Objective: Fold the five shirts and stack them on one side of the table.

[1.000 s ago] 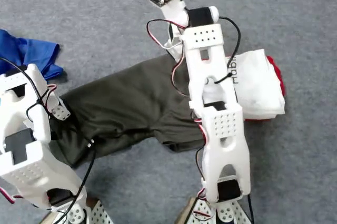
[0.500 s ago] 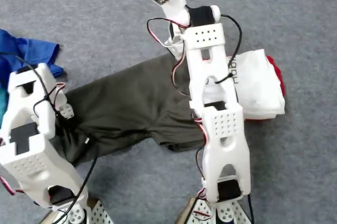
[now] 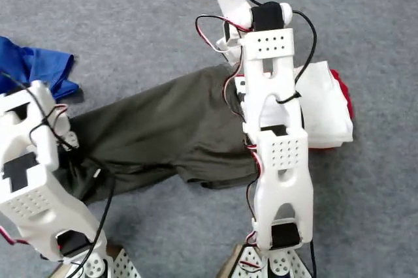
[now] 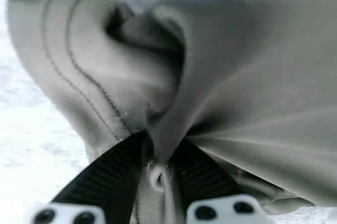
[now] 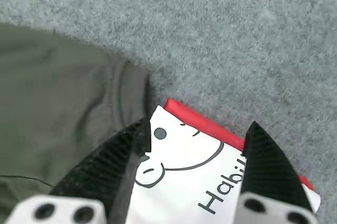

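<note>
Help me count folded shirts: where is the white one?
High view: the white shirt lies atop a red shirt, right of the olive shirt, under the right arm.

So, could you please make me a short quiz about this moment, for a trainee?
1. True or false: the left gripper is shut on the olive shirt.
2. Which shirt lies under the white shirt? A the olive shirt, B the red shirt, C a yellow shirt.
3. Fill in: the fingers of the right gripper are ___.
Key: 1 true; 2 B; 3 open.
</note>
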You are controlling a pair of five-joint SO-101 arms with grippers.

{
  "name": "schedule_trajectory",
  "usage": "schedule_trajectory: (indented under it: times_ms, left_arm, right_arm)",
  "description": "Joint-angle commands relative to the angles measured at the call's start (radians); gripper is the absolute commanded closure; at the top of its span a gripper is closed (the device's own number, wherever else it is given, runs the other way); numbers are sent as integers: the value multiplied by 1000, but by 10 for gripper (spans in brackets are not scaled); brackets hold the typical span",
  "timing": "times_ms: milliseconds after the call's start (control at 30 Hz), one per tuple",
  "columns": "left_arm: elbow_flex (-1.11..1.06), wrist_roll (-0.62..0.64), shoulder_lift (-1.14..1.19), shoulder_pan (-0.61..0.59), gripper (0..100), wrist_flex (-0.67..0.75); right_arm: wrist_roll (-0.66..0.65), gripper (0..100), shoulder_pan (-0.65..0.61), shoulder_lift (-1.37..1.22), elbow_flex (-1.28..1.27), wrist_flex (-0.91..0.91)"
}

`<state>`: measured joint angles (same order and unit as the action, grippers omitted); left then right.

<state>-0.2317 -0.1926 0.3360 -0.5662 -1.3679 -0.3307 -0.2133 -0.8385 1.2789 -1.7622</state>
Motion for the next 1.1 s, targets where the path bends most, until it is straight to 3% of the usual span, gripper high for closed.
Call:
schedule_trajectory:
  times_ms: [0, 433, 833, 900, 1067]
  left_arm:
    - [75, -51, -2, -100, 966, -26]
    - [391, -75, -1, -172, 965, -256]
    - [368, -75, 4, -146, 957, -290]
    - [341, -75, -2, -130, 909, -290]
    - [322, -80, -2, -77, 760, -345]
  right_arm:
    - [8, 713, 10, 10, 47, -12]
    - [8, 713, -48, 10, 42, -14]
    - [3, 716, -77, 5, 35, -25]
    - [3, 758, -77, 13, 8, -25]
    - [-21, 991, -85, 128, -165, -25]
